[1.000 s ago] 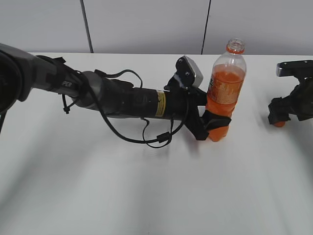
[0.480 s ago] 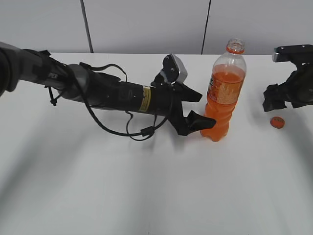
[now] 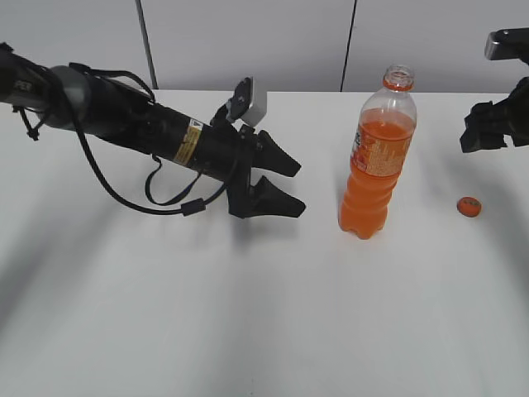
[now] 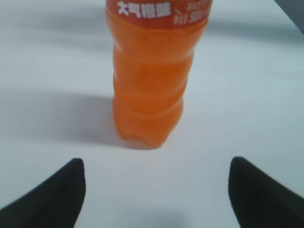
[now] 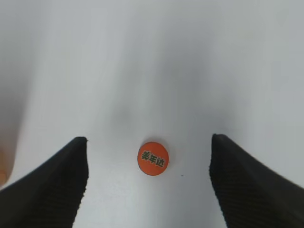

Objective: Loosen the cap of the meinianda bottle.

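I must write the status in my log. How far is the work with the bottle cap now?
Done: the cap is off and lies on the table, apart from the meinianda bottle, which stands upright with its neck open. In hand: nothing; the left gripper and the right gripper are both open and empty. Left: nothing visible, the loosening looks complete.

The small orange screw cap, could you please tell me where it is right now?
The small orange plastic screw cap lies flat on the white table at the exterior view's right, right of the uncapped clear orange-drink bottle, below the open right gripper.
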You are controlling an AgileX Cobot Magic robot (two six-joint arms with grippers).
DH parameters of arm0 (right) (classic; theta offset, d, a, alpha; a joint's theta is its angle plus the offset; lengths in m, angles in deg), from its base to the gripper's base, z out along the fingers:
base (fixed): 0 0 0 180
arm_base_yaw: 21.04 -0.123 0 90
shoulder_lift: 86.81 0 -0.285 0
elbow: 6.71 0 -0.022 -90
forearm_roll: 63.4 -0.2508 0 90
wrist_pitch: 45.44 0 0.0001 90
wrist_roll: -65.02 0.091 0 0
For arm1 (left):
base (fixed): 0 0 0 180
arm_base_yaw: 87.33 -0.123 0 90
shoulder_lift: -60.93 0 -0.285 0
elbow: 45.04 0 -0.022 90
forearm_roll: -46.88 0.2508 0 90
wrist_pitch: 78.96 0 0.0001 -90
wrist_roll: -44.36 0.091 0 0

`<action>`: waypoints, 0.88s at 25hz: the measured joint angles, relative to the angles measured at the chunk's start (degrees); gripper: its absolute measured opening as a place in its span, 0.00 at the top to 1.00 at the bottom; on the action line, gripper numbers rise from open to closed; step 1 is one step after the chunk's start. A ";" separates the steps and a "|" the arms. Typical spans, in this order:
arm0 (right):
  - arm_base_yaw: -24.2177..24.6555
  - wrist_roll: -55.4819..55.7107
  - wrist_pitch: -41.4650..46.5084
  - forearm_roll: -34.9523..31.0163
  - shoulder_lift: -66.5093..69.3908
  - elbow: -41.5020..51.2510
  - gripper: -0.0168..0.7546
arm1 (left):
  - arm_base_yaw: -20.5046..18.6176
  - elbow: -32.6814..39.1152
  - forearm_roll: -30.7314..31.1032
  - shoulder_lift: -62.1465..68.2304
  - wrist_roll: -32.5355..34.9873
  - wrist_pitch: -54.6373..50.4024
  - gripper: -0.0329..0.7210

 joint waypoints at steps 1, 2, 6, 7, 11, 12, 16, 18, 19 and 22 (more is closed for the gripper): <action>0.00 0.00 0.20 0.00 -0.74 0.00 0.21 | -0.48 0.00 1.44 -0.64 -1.05 0.24 0.22; 0.00 0.00 0.35 0.00 -1.39 0.00 0.21 | -0.98 0.00 3.21 -1.48 -2.46 0.24 0.22; 0.00 0.00 1.46 1.60 -3.77 0.00 0.21 | -2.17 0.00 5.05 -5.73 -8.97 -1.11 0.22; 0.00 0.00 2.51 1.90 -4.45 -0.25 0.21 | -2.49 0.00 5.05 -7.11 -10.27 -1.74 0.22; 0.00 0.00 7.11 3.80 -7.53 -2.41 0.21 | -3.03 0.00 5.05 -12.62 -15.96 -8.94 0.23; 0.00 -0.05 7.71 4.38 -8.31 -2.94 0.21 | -3.11 0.00 5.05 -13.72 -17.31 -11.76 0.24; 0.00 -0.05 9.16 6.08 -11.19 -4.32 0.21 | -3.11 0.00 5.05 -17.64 -21.04 -23.64 0.27; 0.00 -0.05 9.98 6.81 -12.30 -5.38 0.21 | -3.11 0.00 5.05 -19.13 -21.83 -30.61 0.27; 0.00 -0.05 10.33 7.11 -12.73 -6.04 0.21 | -3.11 0.00 5.05 -19.58 -21.90 -34.01 0.27; 0.00 -0.05 11.07 8.51 -13.72 -7.70 0.21 | -3.11 0.00 5.05 -20.65 -22.03 -45.57 0.28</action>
